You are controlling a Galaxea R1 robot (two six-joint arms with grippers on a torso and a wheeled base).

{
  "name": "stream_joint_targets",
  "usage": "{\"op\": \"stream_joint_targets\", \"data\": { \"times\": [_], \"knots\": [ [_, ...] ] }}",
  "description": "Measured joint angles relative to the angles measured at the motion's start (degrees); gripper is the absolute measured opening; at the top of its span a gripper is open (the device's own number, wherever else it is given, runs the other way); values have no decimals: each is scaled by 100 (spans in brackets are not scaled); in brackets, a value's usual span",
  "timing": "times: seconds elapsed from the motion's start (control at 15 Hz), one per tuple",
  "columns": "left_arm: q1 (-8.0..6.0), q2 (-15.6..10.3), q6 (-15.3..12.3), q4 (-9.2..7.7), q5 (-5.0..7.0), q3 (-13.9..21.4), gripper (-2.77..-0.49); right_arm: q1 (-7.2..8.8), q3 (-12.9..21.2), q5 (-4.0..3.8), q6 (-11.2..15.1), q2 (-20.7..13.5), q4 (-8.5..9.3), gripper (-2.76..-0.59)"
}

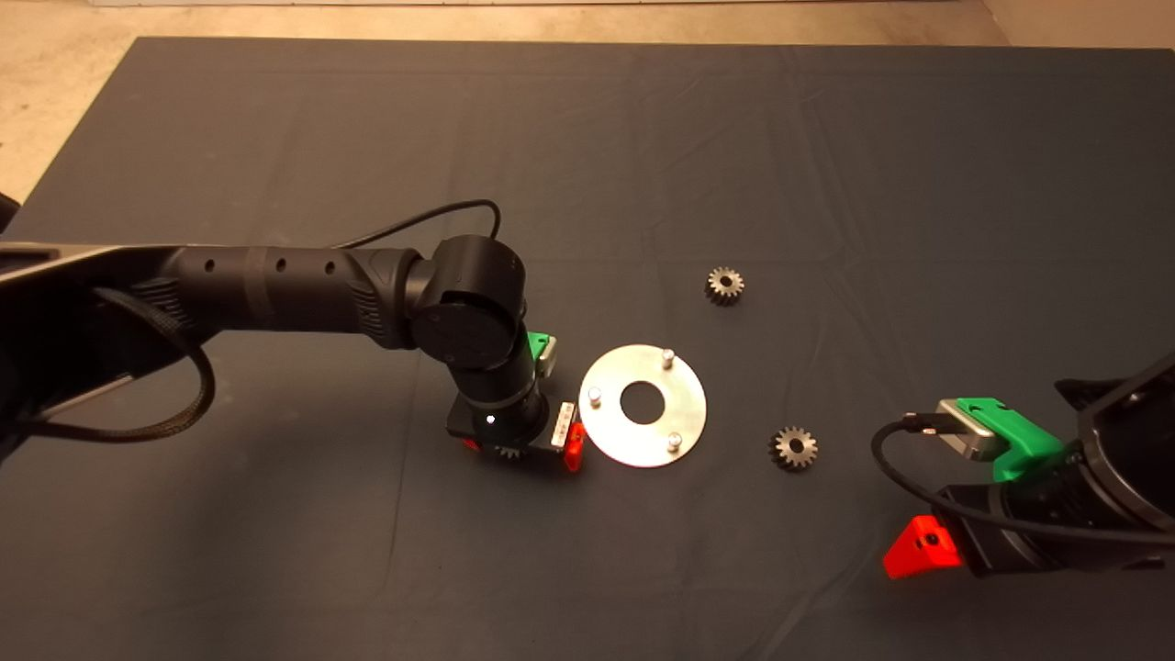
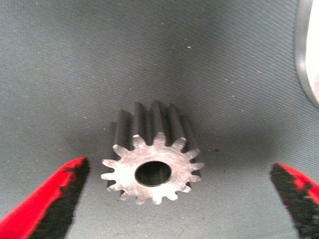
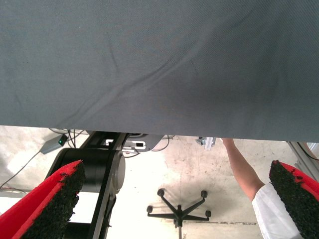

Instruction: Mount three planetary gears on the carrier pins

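Observation:
A shiny round disc with a large centre hole lies mid-mat, and its three carrier pins stand bare. My left gripper points down just left of the disc, open, its fingers on either side of one planetary gear that lies on the mat. The pads do not touch it. In the head view only that gear's teeth show under the wrist. Two more gears lie on the mat, one beyond the disc and one to its right. My right gripper is parked, open.
The disc's rim shows at the edge of the left wrist view, close to the gear. The right wrist view looks past the mat's edge at the floor, with a person's arm, a chair base and a black stand.

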Motion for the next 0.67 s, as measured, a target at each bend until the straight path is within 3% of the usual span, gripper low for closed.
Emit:
{"op": "stream_joint_targets", "data": {
  "times": [0.67],
  "knots": [
    [0, 0, 83, 27, 37, -180, -104, 0, 0, 0, -1, -2, 0, -60]
  ]
}}
